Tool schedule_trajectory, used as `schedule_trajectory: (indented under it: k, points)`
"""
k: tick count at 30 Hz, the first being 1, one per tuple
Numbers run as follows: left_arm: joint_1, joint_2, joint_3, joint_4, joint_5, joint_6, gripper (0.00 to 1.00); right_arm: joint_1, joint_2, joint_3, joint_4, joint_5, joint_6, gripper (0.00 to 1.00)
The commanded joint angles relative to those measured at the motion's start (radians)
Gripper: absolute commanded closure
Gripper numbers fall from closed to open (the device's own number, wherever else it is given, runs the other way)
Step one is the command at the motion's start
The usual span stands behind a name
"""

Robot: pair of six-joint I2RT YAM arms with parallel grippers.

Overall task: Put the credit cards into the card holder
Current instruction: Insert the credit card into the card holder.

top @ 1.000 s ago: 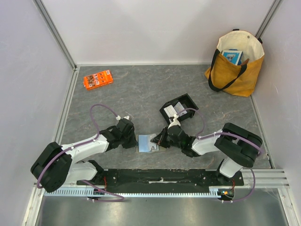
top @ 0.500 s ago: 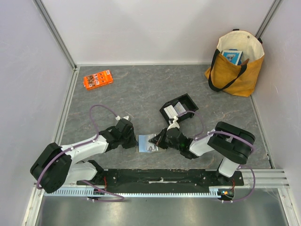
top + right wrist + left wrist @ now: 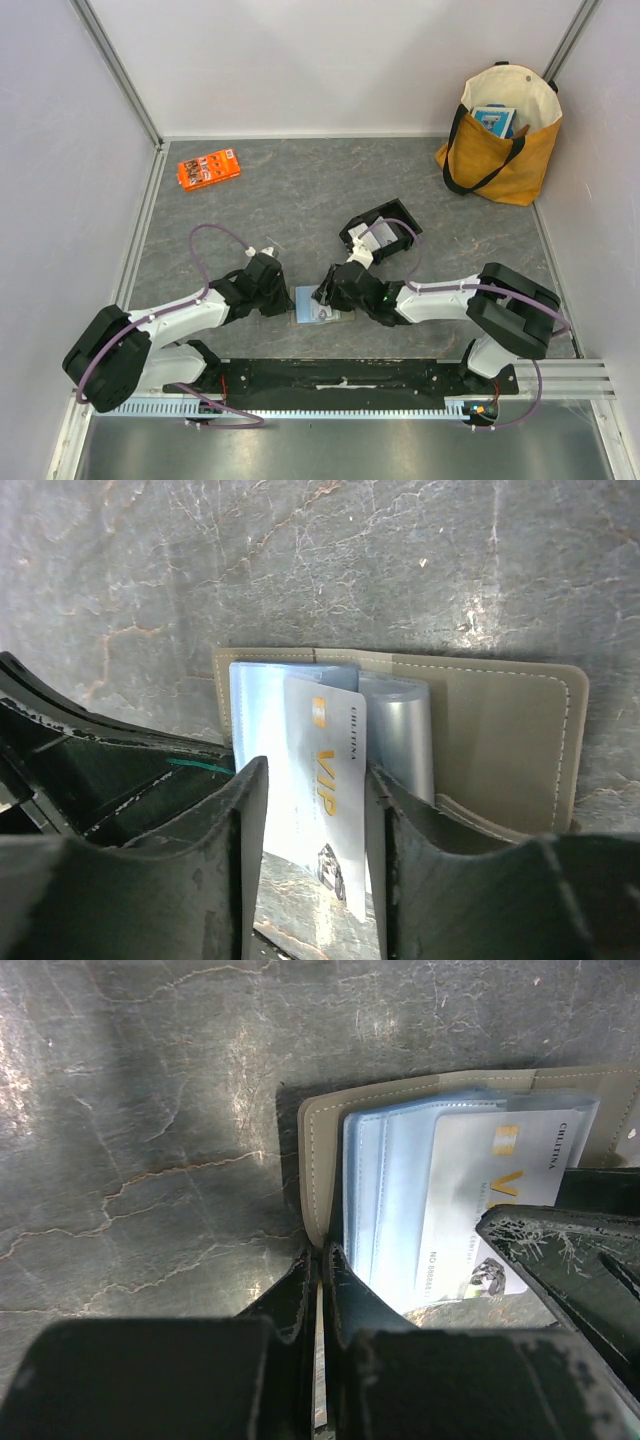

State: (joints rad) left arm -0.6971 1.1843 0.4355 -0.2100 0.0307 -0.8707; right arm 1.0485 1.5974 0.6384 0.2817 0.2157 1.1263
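Note:
The card holder [image 3: 312,306] lies open on the grey table between the two arms, its taupe cover [image 3: 500,730] and pale blue sleeves showing. My left gripper [image 3: 320,1282] is shut on the thin edge of the holder's cover [image 3: 322,1140]. A whitish credit card [image 3: 325,770] with gold VIP lettering lies partly tucked into the blue sleeves [image 3: 395,1190]. My right gripper [image 3: 317,810] stands open astride this card, one finger on each side. In the top view the right gripper [image 3: 327,296] covers the holder's right part.
A black open tray [image 3: 380,232] holding pale cards sits just behind the right arm. An orange packet [image 3: 208,168] lies at the far left. A yellow tote bag [image 3: 500,135] stands in the far right corner. Walls close in on three sides.
My right gripper has stayed over the holder and its jaws have opened, leaving the card in the sleeves. The left gripper has kept its hold and place.

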Motion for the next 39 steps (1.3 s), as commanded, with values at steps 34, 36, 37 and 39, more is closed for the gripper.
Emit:
schedule_trajectory:
  k: [34, 36, 37, 39]
  points:
    - [-0.004, -0.034, 0.037, -0.025, 0.023, 0.009, 0.98, 0.108, 0.139, 0.320, -0.236, -0.108, -0.186, 0.64]
    - [-0.004, -0.035, 0.037, -0.026, 0.021, 0.009, 0.98, 0.107, 0.138, 0.322, -0.231, -0.104, -0.189, 0.62]
    - [-0.004, -0.038, 0.037, -0.029, 0.020, 0.009, 0.98, 0.104, 0.139, 0.322, -0.231, -0.105, -0.191, 0.60]
    - [-0.004, -0.041, 0.034, -0.028, 0.018, 0.007, 0.98, 0.093, 0.142, 0.305, -0.173, -0.165, -0.192, 0.59]
